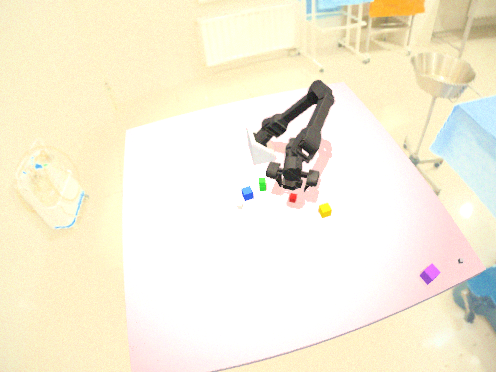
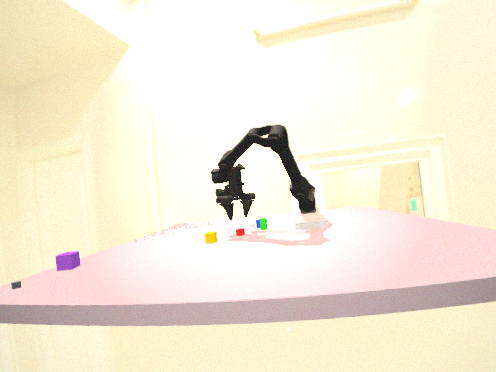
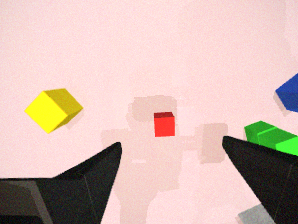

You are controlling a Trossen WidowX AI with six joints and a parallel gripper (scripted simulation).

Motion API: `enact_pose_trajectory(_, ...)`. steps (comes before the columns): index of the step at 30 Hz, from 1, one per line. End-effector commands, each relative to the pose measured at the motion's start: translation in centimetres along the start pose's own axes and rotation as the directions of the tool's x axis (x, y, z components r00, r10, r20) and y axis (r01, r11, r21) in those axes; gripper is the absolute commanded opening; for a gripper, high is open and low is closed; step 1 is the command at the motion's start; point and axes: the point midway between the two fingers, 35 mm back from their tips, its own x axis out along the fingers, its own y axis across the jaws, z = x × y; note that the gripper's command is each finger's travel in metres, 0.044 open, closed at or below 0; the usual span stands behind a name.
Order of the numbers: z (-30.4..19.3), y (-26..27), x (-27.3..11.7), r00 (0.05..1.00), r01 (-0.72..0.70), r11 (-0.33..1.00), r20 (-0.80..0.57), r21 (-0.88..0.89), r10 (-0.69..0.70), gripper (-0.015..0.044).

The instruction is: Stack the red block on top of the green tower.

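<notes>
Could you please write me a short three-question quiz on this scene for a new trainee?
1. True or false: the gripper is shut on the red block.
2. In the wrist view, which block lies to the left of the red block: A) the blue block, B) the yellow block, C) the purple block?
3. Fill in: the green tower stands on the table right beside the ____ block.

Key:
1. False. The gripper is open and above the table, and the red block lies on the table between the fingers in the wrist view.
2. B.
3. Blue.
</notes>
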Motion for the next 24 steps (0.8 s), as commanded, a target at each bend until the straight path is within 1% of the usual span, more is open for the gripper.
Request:
enact_pose_trajectory(1, -0.2, 0.2, 1.9, 1.0, -0.003, 1.0, -0.01, 0.002, 0.003, 0.044)
enact_pose_trajectory(3, -0.3, 0.3, 2.8, 1.0, -0.004, 1.0, -0.011, 0.002, 0.004, 0.044)
enact_pose_trajectory(10, -0.3, 0.2, 3.2, 1.0, -0.004, 1.0, -0.011, 0.002, 0.004, 0.044)
enact_pose_trajectory(24, -0.3, 0.2, 5.4, 1.0, -0.004, 1.0, -0.011, 0.002, 0.004, 0.044)
